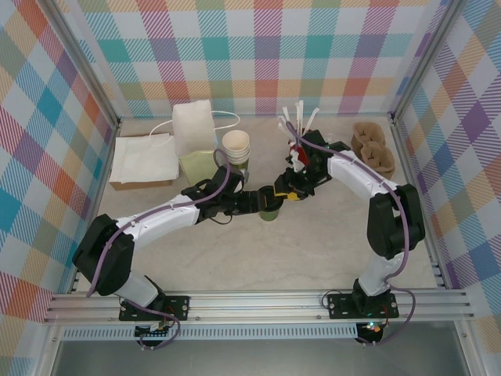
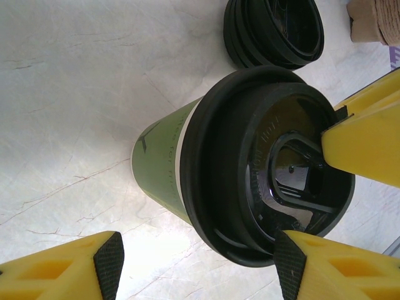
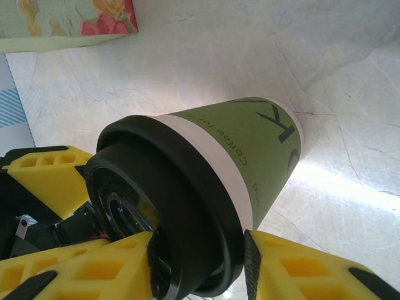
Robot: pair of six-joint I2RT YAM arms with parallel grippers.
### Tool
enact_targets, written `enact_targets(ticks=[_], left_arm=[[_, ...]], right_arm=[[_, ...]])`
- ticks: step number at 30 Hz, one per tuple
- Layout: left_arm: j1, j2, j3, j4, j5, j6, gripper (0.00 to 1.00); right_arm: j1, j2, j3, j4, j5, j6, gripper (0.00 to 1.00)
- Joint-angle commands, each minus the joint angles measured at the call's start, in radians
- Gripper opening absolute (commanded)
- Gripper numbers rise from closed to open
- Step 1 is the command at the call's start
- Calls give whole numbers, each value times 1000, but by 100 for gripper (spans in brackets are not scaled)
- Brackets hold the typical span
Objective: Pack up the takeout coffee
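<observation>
While the takeout coffee [image 1: 270, 213] stands upright near the middle of the tabletop [image 1: 329, 251], both arms reach in to it from opposite sides.

1. Takeout coffee: olive-green paper cup with dark lettering on its wall and a pale band under the rim. A black lid [image 2: 237, 187] is seated on it. The base rests on the tabletop.

2. Left gripper [image 2: 200, 265]: approaches from the left edge. Its jaws are spread. One yellow finger [image 2: 62, 272] stands clear of the cup wall with bare tabletop between them. The other finger lies at the lid's edge; whether it touches cannot be told.

3. Right gripper [image 3: 201, 262]: approaches from the right edge. Its jaws straddle the lid's rim, one pad on the lid's top face and one against the outer skirt, pinching the rim. In the left wrist view, one of its fingers [image 2: 369, 137] lies against the raised sip opening.

4. Surroundings:
- A stack of black lids [image 2: 275, 31] lies on the tabletop just beyond the cup.
- A red mug of white sticks [image 1: 296, 149] stands toward the far edge, beside the right arm.
- A stack of lidless cups [image 1: 236, 145] stands toward the far edge, left of the mug.
- A white paper bag [image 1: 193, 129] and folded napkins [image 1: 145, 157] occupy the far left corner.
- Cardboard cup carriers [image 1: 372, 149] sit at the far right corner.
</observation>
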Motion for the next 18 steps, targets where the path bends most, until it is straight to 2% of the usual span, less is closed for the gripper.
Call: enact_targets(ticks=[1,18], left_arm=[[-12,30,-5,-31,-34,7,66],[-12,41,-52,-45,-41,2,66]], right_arm=[[5,42,12,-43,10,-8,39],[-6,87,-48,-86,27,-30,35]])
